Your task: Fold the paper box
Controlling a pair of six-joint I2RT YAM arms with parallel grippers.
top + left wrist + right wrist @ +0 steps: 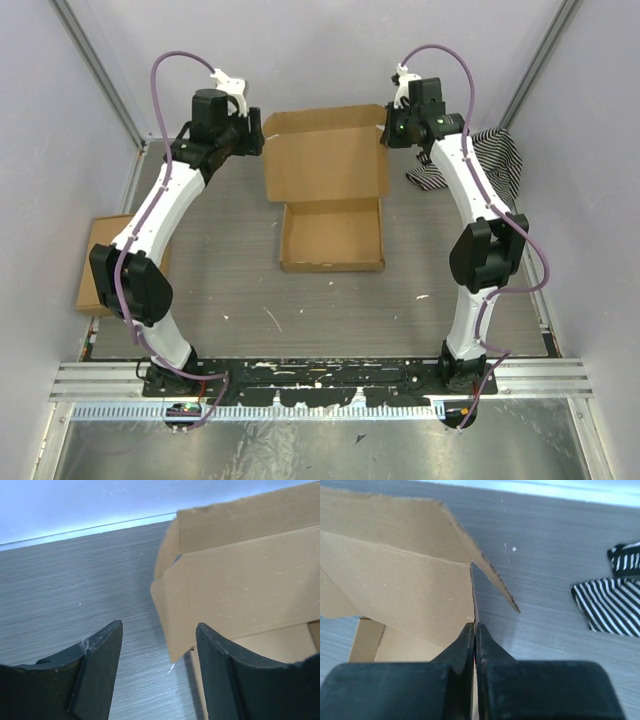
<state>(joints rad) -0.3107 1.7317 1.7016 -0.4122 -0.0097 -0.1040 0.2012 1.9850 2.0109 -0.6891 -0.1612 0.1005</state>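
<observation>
The shallow plain brown cardboard mailer box (330,240) is set at the middle of the bench (240,290), lid panel raised at the far side. The lid's right edge is pinched by the right end effector (474,630); the left end effector (159,635) is spread, the left flap just beside its inner finger. That flap should be gripped first, then both sides lowered evenly so the hinge is not skewed

Left arm (160,215) and right arm (470,190) are built of white link shells joined by black joint housings. A purple cable (170,60) is run along each. A white bracket (228,80) is fitted at each wrist; a green light (399,127) is lit on the right one. Fingers (97,680) are matte black, wedge-shaped.
</observation>
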